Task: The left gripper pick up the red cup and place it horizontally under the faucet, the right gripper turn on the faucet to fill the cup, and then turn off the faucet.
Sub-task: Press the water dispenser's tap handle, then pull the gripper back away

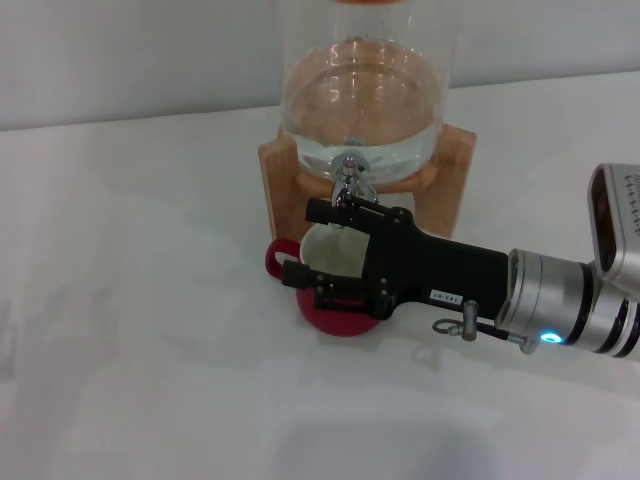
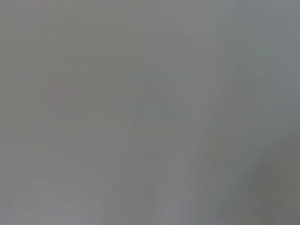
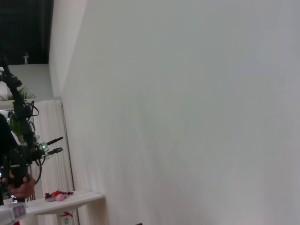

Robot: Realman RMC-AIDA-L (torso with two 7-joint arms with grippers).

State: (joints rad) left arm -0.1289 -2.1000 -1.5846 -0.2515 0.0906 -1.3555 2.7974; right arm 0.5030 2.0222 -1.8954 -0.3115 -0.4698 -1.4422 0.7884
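In the head view the red cup (image 1: 345, 318) stands upright on the white table right under the faucet (image 1: 347, 176), its loop handle (image 1: 276, 258) pointing left. The right gripper (image 1: 310, 243), a black claw on a grey ribbed housing with a lit light, reaches in from the right. One finger lies at the cup's far rim close below the spout and the other at its near rim, but the open fingers do not clasp the cup. The cup's white inside shows between them. The left gripper is out of view. The left wrist view is plain grey.
The glass dispenser (image 1: 360, 90), part full of water, rests on a wooden stand (image 1: 275, 185) at the back of the white table (image 1: 130, 330). The right wrist view shows a white wall (image 3: 187, 112) and a distant small table with another machine.
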